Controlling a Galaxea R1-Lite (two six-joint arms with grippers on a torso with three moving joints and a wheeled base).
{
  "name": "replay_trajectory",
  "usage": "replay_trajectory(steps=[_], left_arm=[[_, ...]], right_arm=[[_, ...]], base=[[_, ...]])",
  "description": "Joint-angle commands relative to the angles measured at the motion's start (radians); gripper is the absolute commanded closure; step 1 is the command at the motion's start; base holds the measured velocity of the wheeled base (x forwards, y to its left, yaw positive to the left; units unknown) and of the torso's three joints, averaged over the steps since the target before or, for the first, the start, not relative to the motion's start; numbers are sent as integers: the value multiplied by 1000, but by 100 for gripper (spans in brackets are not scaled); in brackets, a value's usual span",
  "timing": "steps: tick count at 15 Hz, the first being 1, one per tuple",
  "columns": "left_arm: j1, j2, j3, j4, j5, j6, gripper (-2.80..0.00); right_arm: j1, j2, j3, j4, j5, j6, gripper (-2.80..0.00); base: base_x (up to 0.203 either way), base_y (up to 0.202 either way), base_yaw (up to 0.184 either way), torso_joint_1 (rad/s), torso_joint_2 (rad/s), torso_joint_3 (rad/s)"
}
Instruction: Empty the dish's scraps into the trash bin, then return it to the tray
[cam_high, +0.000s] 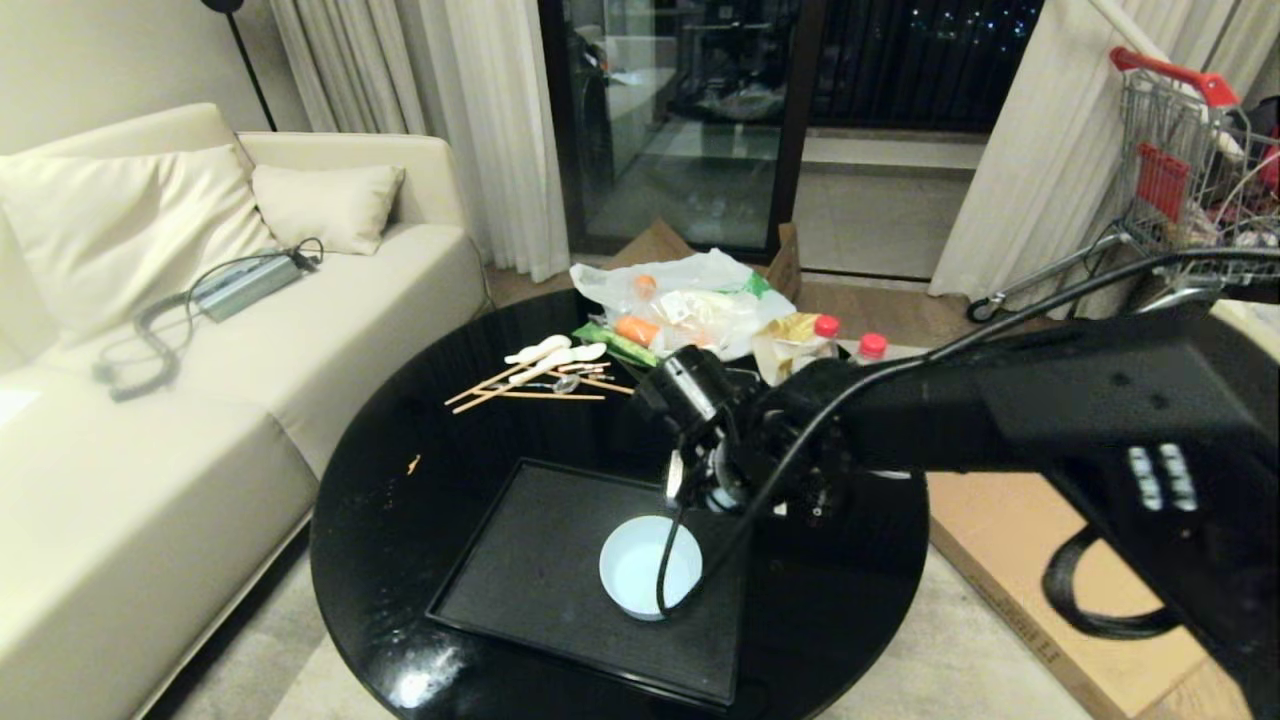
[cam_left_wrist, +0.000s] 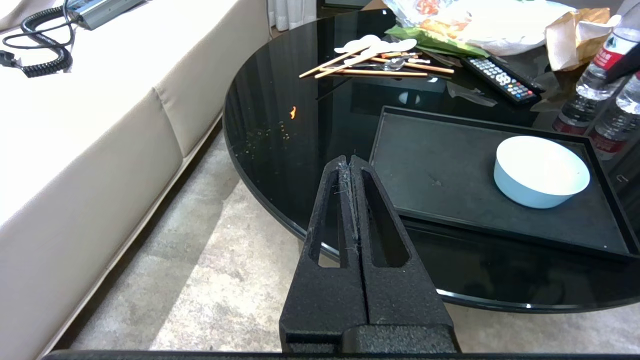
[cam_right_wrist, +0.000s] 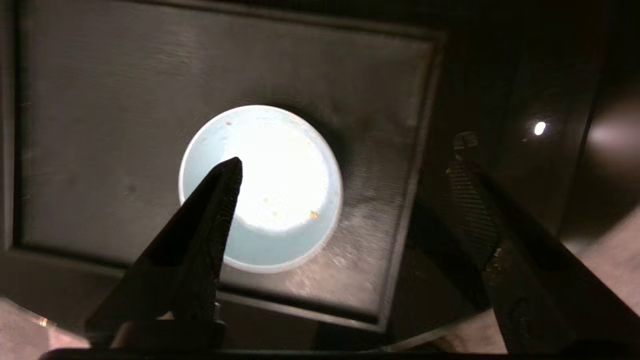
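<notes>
head view: dish (cam_high: 645, 570) on tray (cam_high: 540, 560), seemingly empty

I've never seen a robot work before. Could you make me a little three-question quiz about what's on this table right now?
1. True or false: the dish sits upright on the tray.
2. The right gripper is: A) clamped on the dish, B) open above the dish, C) holding chopsticks.
3. Fill in: the left gripper, off the black table edge, has its fingers ____.

Key: 1 true; 2 B; 3 shut.
</notes>
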Motion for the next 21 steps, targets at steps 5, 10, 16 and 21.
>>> replay_trajectory(steps=[5, 10, 16, 21], left_arm=[[0, 0, 0, -1, 1, -1, 0], [0, 0, 0, -1, 1, -1, 0], [0, 0, 0, -2, 1, -1, 0], [0, 0, 0, -2, 1, -1, 0]], right_arm=[[8, -415, 307, -86, -44, -141, -280], [5, -719, 695, -261, -47, -290, 0], [-73, -1091, 980, -321, -81, -423, 0], [-248, -1326, 1211, -442, -86, -498, 0]], base=[[0, 0, 0, 0, 0, 0], [0, 0, 0, 0, 0, 0], [0, 0, 0, 0, 0, 0], [0, 0, 0, 0, 0, 0]])
